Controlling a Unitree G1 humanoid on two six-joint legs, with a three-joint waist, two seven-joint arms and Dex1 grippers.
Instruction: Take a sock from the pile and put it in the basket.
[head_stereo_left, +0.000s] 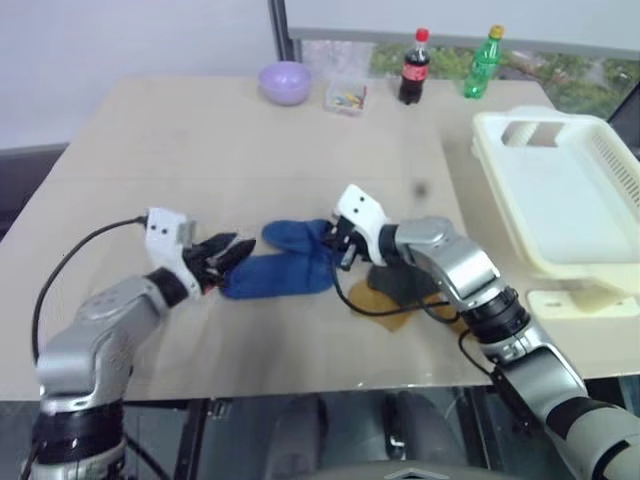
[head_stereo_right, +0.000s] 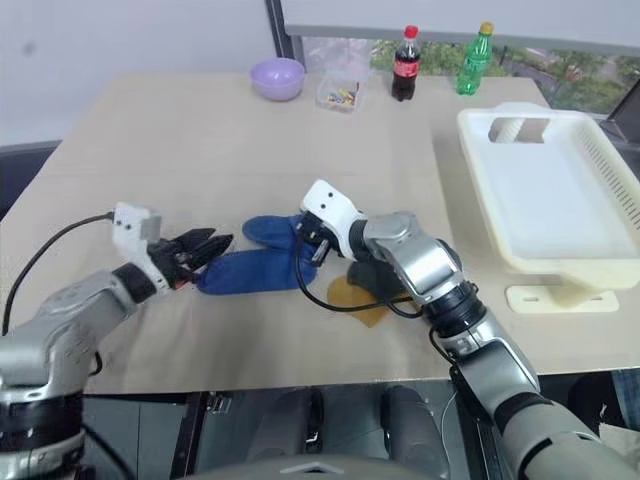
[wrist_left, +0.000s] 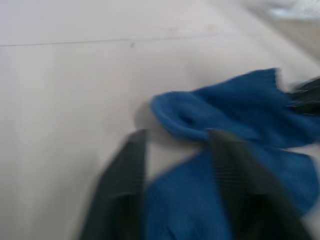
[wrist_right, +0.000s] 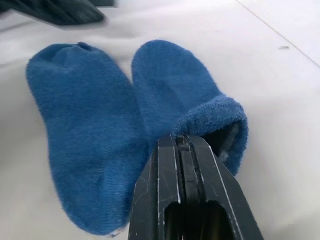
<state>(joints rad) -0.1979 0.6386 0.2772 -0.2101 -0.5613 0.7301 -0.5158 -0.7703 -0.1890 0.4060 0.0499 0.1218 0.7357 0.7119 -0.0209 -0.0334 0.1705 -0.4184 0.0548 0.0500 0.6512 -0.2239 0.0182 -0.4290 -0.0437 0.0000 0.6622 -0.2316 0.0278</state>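
My right arm covered most of the dark green sock (head_stereo_left: 400, 282) and mustard sock (head_stereo_left: 385, 305) behind the right jaws. The left wrist view was blurred around the left jaws. I couldn't read the clear box's (head_stereo_left: 345, 97) contents, too small.

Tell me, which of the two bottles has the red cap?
The dark cola bottle, nearer the lilac bowl; the green bottle beside it wears a yellow cap.

You're at a staged test room or lab, plain beige table (head_stereo_left: 200, 140), bare white wall (head_stereo_left: 120, 40), window (head_stereo_left: 560, 60) onto greenery, props lined along its far edge, cola bottle (head_stereo_left: 414, 66), green bottle (head_stereo_left: 482, 62), lilac bowl (head_stereo_left: 285, 82).
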